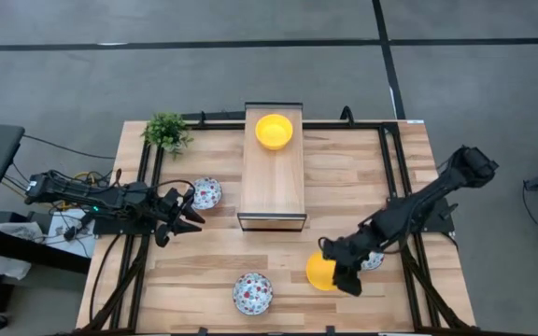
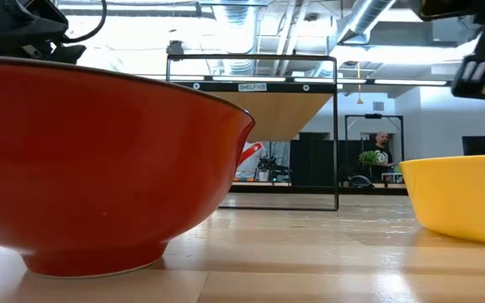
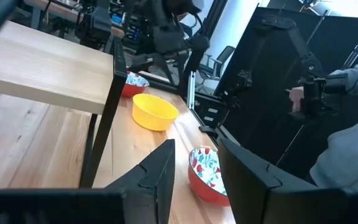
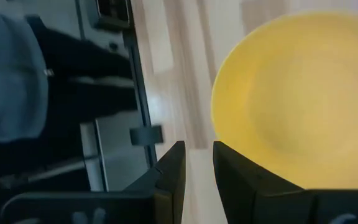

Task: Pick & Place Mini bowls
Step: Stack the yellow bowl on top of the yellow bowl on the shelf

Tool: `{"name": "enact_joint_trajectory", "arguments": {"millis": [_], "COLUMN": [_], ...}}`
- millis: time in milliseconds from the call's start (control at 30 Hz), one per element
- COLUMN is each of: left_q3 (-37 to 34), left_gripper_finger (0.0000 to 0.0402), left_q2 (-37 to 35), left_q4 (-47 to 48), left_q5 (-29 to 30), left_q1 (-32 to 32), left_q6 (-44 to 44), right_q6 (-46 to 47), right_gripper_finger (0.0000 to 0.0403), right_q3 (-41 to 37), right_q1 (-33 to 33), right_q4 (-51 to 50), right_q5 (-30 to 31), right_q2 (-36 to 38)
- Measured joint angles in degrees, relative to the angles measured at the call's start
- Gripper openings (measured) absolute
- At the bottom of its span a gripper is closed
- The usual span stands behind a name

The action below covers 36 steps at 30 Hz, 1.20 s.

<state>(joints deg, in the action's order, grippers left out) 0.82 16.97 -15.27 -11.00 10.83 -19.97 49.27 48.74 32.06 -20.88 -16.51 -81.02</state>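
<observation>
Right tool (image 4: 197, 165), slightly spread, beside yellow bowl (image 4: 297, 99); overhead and left wrist views show left tool (image 1: 191, 210) spread.

**Wooden table with a raised shelf**

A light wooden table (image 1: 213, 271) carries a small wooden shelf (image 1: 272, 182) at its middle. On the tabletop sit three floral bowls (image 1: 252, 292), a yellow bowl (image 1: 319, 272) and a potted plant (image 1: 166, 131). Another yellow bowl (image 1: 274, 131) sits on the shelf.

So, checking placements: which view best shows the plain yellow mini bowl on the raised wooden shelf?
The high view: the plain yellow mini bowl sits whole on the wooden shelf. No other view shows it.
</observation>
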Motion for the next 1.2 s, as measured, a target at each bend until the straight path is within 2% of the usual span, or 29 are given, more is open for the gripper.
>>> {"name": "enact_joint_trajectory", "arguments": {"millis": [133,300,467,767,1200], "left_q3": [0.0,0.0,0.0,0.0,0.0], "left_gripper_finger": [0.0121,0.0121,0.0121,0.0121,0.0121], "left_q2": [0.0,0.0,0.0,0.0,0.0], "left_q4": [0.1,0.3,0.3,0.3,0.4], "left_q5": [0.0,0.0,0.0,0.0,0.0], "left_q1": [0.0,0.0,0.0,0.0,0.0], "left_q6": [0.0,-0.3,-1.6,-1.7,-1.7], "right_q6": [-4.6,-14.8,-19.7,-20.9,-21.3], "right_gripper_finger": [0.0071,0.0071,0.0071,0.0071,0.006], "right_q3": [3.4,7.7,11.1,14.8,15.4], "right_q1": [1.1,2.1,2.0,1.6,1.6], "right_q4": [-3.5,-7.4,-11.8,-17.4,-17.8], "right_q5": [-1.6,-1.5,-1.2,0.4,3.2], "right_q2": [-3.7,-9.1,-14.7,-21.0,-21.4]}}
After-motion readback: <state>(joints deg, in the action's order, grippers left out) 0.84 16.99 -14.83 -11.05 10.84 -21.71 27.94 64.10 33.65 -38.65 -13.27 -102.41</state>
